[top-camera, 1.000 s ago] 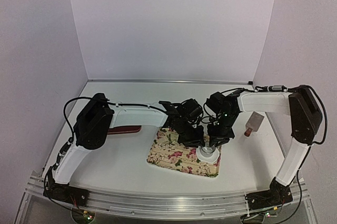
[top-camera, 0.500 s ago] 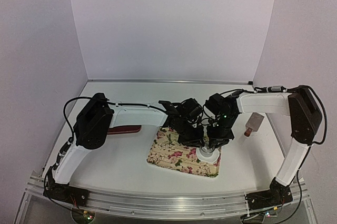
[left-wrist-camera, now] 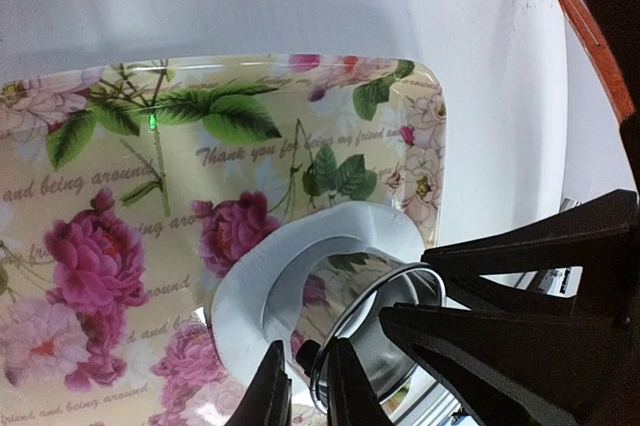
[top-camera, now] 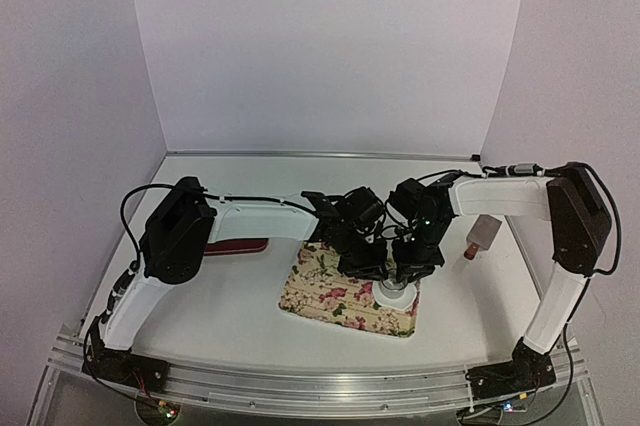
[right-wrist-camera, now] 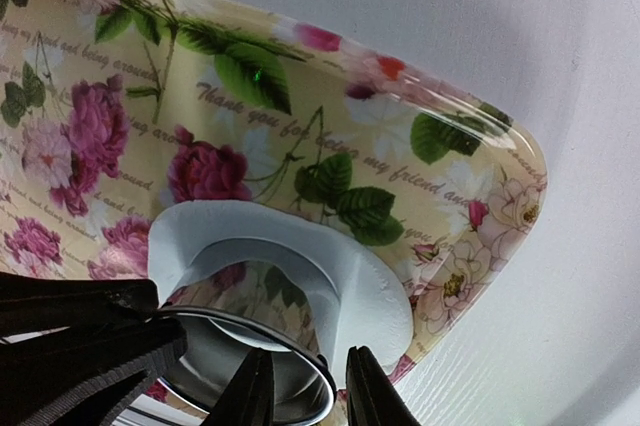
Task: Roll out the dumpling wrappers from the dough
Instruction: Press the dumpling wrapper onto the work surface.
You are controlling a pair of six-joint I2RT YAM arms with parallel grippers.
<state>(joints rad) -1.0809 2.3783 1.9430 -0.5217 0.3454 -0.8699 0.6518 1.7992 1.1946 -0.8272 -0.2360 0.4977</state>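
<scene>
Steel ring [left-wrist-camera: 385, 311] pinched narrowly: my left gripper [left-wrist-camera: 305, 396] at 10 o'clock, right gripper [right-wrist-camera: 308, 396] at 1, wrists pitched down; dough [right-wrist-camera: 350, 276] beneath, 4 o'clock corner of floral tray [top-camera: 315, 288]

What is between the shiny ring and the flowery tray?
The flat white dough lies between them: the ring sits on it, and it rests on the tray. Both wrist views show this.

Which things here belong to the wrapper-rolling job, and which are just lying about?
Job: flattened white dough sheet with a round hollow; shiny metal ring cutter; floral rectangular tray.
Lying about: dark red elongated object; orange-handled metal tool.
</scene>
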